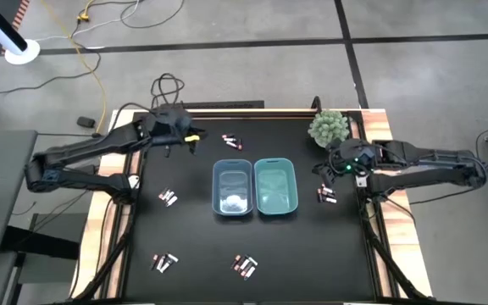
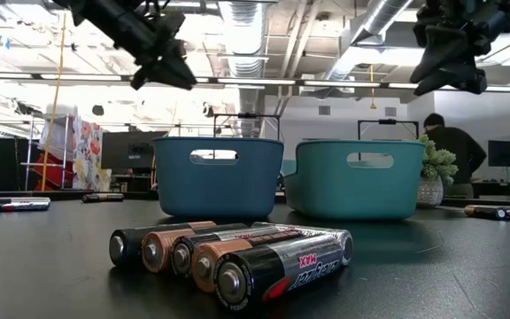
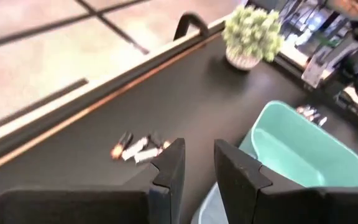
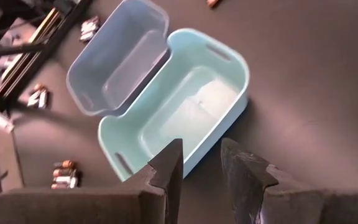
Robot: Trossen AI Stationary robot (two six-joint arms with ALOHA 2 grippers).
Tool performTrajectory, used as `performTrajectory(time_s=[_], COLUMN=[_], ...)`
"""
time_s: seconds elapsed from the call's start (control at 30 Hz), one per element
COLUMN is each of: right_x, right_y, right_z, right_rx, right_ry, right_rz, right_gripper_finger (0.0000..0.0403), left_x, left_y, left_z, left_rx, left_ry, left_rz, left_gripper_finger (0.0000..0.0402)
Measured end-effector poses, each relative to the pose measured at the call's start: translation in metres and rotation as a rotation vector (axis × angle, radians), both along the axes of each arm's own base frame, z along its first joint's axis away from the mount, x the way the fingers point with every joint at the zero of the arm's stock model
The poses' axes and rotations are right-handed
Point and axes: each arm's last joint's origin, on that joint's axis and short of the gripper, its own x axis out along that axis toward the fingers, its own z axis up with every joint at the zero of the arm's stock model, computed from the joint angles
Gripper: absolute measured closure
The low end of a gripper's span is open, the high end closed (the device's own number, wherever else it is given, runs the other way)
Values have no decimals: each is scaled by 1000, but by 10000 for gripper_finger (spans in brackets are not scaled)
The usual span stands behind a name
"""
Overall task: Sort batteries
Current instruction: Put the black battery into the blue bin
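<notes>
Batteries lie in small groups on the black table: far of the bins, left of them, right of them, and two groups by the near edge. The last group shows close up in the low view. My left gripper hovers above the far left of the table, open a little, with nothing between its fingers. My right gripper hovers right of the teal bin, also open a little and holding nothing.
A blue bin and the teal bin stand side by side at mid-table. A small potted plant stands at the far right, close to my right arm. A person is in the room beyond the table.
</notes>
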Motion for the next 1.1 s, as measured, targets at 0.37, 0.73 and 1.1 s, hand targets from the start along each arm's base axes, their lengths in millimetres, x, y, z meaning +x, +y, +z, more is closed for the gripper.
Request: performTrajectory(time_s=[0.37, 0.73, 1.1], right_x=[1, -2, 0], right_y=[-24, -36, -37], right_z=[2, 2, 0], right_rx=[-21, -12, 44], right_ry=[-30, -36, -41], right_rz=[-176, -270, -324], right_gripper_finger=[276, 276, 276], left_x=[38, 68, 96], left_y=[20, 51, 145], left_z=[-33, -43, -32], left_rx=[144, 151, 67], left_ry=[141, 231, 583], left_rz=[-61, 9, -142], left_gripper_finger=[239, 223, 227])
